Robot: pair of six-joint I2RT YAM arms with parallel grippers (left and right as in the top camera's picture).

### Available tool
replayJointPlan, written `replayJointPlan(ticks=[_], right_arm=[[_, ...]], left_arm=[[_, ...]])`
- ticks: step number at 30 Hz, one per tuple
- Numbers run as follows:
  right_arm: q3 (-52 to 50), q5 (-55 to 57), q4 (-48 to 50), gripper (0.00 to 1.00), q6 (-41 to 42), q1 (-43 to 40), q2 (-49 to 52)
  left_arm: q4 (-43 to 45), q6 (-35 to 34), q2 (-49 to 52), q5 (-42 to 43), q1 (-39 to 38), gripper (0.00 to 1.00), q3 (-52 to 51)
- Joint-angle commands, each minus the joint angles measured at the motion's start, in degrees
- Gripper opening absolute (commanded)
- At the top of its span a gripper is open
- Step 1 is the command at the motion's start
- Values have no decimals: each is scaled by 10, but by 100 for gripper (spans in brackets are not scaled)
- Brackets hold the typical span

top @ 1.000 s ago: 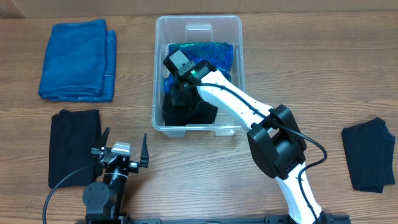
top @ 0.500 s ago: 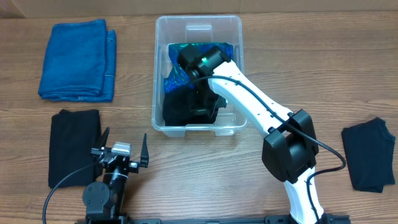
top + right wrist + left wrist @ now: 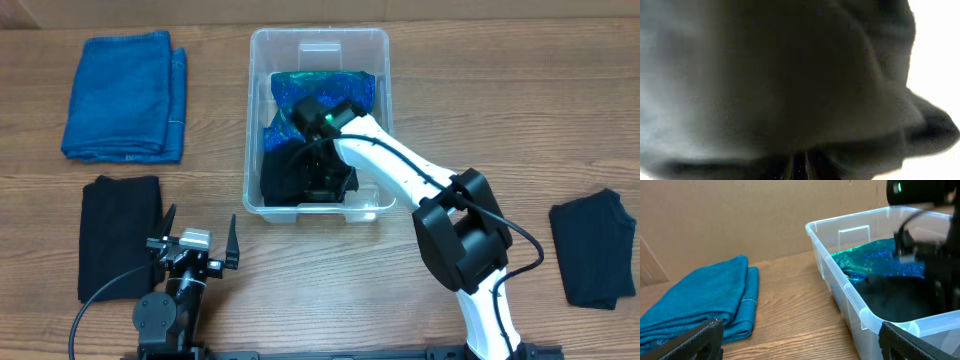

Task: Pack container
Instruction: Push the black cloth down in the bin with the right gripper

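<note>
The container (image 3: pixel 318 33) is a clear tub at the table's middle back; in the left wrist view its near wall (image 3: pixel 840 275) is at the right. A sparkly teal cloth (image 3: pixel 340 85) (image 3: pixel 875 260) lies in its far half. A black cloth (image 3: pixel 283 180) (image 3: pixel 895 300) is bunched in its near half. My right gripper (image 3: pixel 318 178) reaches down into the tub and is shut, pressing on that black cloth, which fills the right wrist view around the nearly touching fingers (image 3: pixel 802 167). My left gripper (image 3: pixel 200 222) (image 3: pixel 801 342) stands wide open near the front edge, holding nothing.
A folded blue towel (image 3: pixel 125 95) (image 3: pixel 700 300) lies at the back left. One folded black cloth (image 3: pixel 120 235) rests left of my left gripper, and another (image 3: pixel 595 245) lies at the far right. A cardboard wall (image 3: pixel 740 215) stands behind the table.
My right arm swung from the tub's left side toward its near middle, pressing over the black cloth. The left arm has not moved.
</note>
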Motion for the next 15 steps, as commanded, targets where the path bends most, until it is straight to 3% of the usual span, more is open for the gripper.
replayJointPlan(ticks=[1, 4, 15], right_arm=[[120, 24, -31, 13, 0, -1, -9], [152, 24, -25, 22, 0, -1, -9], [137, 47, 3, 22, 1, 7, 67]], left_arm=[[-1, 8, -5, -2, 3, 100, -2], [-1, 8, -5, -2, 3, 100, -2], [-1, 8, -5, -2, 3, 100, -2]])
